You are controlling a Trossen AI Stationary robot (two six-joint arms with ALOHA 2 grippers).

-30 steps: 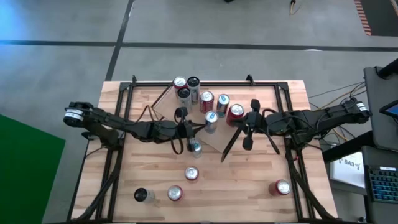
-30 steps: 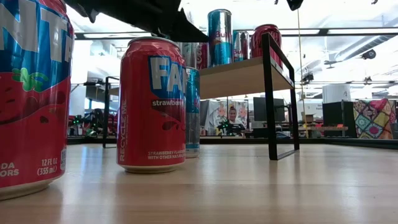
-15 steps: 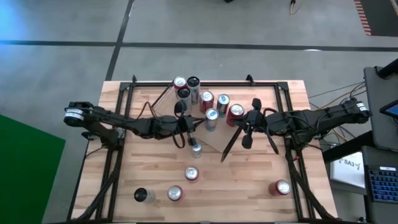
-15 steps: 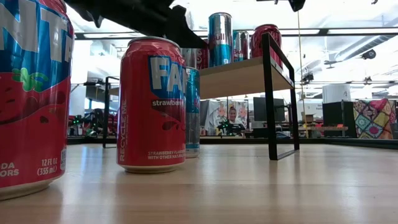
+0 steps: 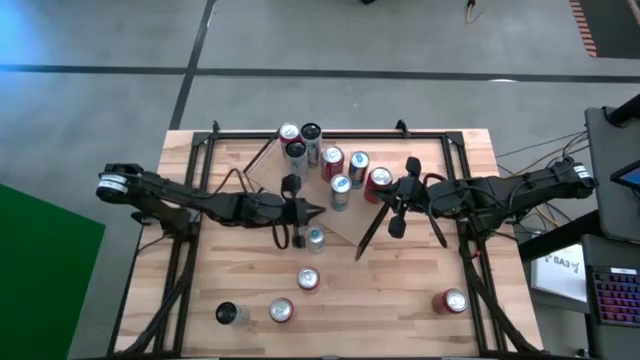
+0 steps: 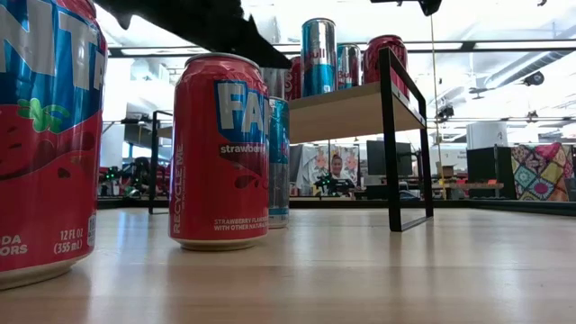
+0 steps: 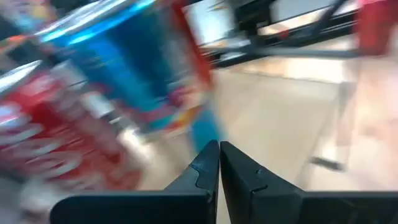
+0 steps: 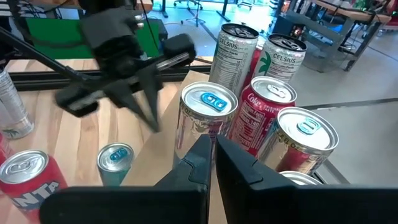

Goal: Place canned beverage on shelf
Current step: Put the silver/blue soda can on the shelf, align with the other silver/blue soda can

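Worktop (image 5: 420,290) cluttered; left gripper (image 5: 316,211) shut, empty, just above slim can (image 5: 316,238): reopen, straddle squarely before closing.

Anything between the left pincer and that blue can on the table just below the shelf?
Nothing visible. The left pincer, shut and empty, hangs beside the shelf, with the blue can standing just beyond its tip, nearer the table's front edge. The other shelf cans sit on the far side, out of that path.

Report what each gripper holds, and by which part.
Nothing. The left gripper and the right gripper are both shut and empty, above the shelf.
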